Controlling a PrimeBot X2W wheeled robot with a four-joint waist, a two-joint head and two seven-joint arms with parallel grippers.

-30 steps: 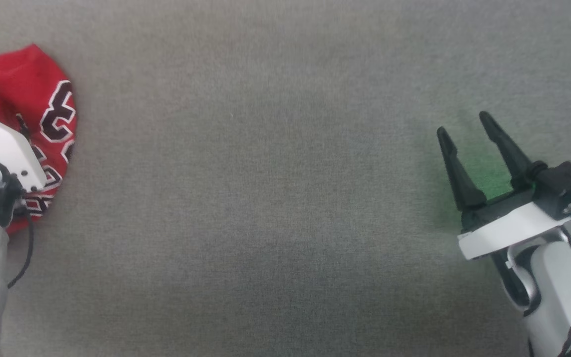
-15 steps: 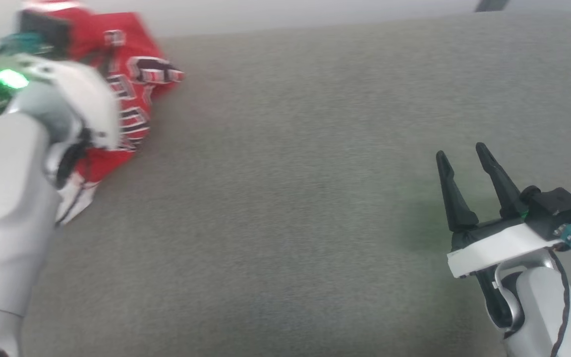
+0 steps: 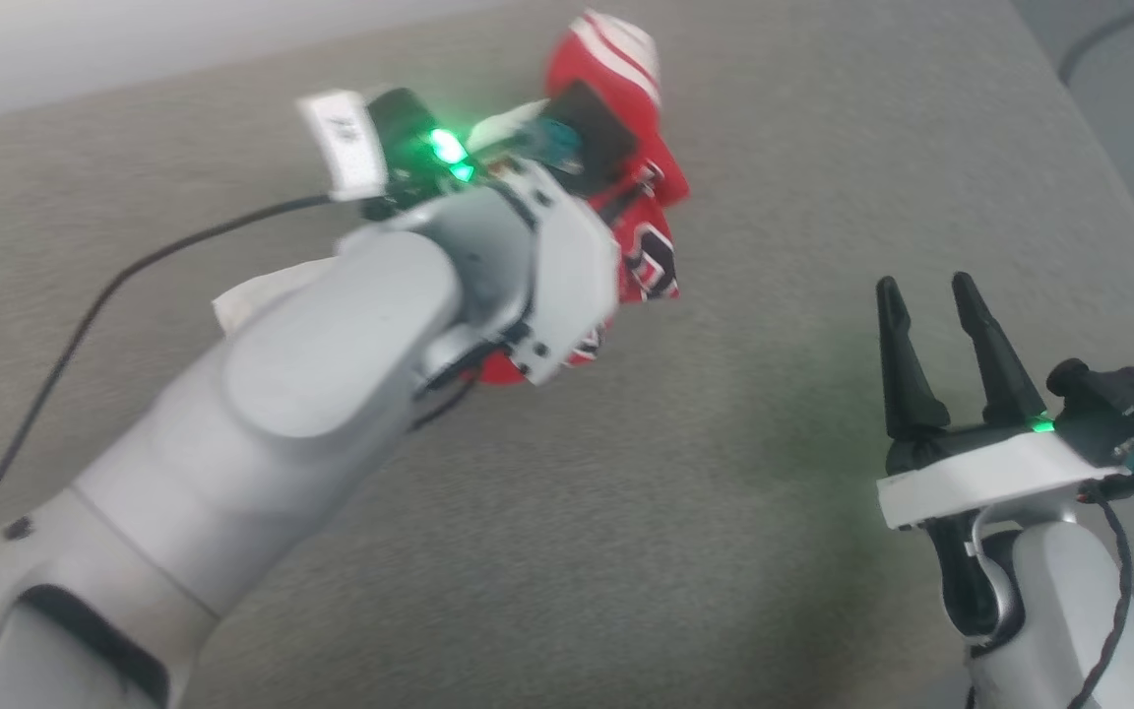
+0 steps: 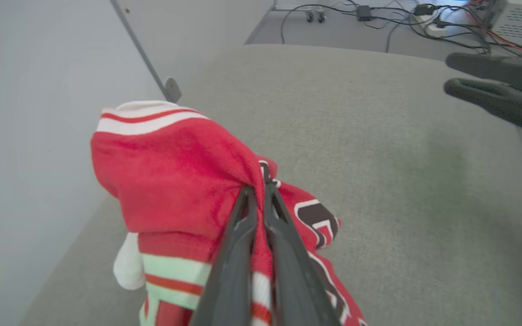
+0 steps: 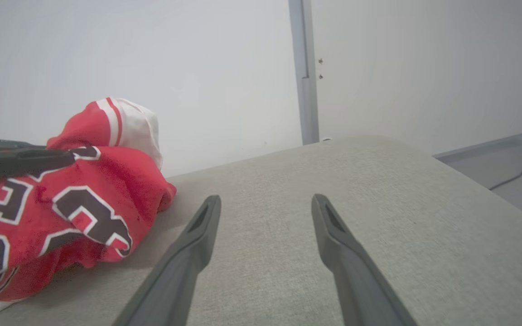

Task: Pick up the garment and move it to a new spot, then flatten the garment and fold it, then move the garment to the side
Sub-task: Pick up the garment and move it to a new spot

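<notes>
Where it all sits: a big grey table (image 3: 646,551) with a soft, woven cloth top and a rounded far edge.
Wall: plain, pale and smooth (image 5: 107,54), just behind the table, with a thin grey strip (image 5: 304,68) running up it.
Left arm: a fat, round, shiny grey-and-white tube (image 3: 331,364) that reaches across the table toward the wall.
Garment: a red shirt (image 4: 175,172), soft and fuzzy, all bunched up in a lump. It has white bits, red and white stripes on the trim, and dark shapes with white edges. It is near the middle of the far part of the table, near the wall, and its bottom seems to rest on the grey top.
Right gripper: two long, dark, pointy fingers (image 3: 924,284) spread wide apart with nothing between them. It is above the table, well apart from the shirt.
Left gripper: two long, dark fingers (image 4: 257,186) pressed close together, pinching a fold of the red shirt.
Wires: thin and dark (image 4: 379,18), in a tangle on the floor past the table.
Light: a small green glow (image 3: 446,146) on the left wrist.
</notes>
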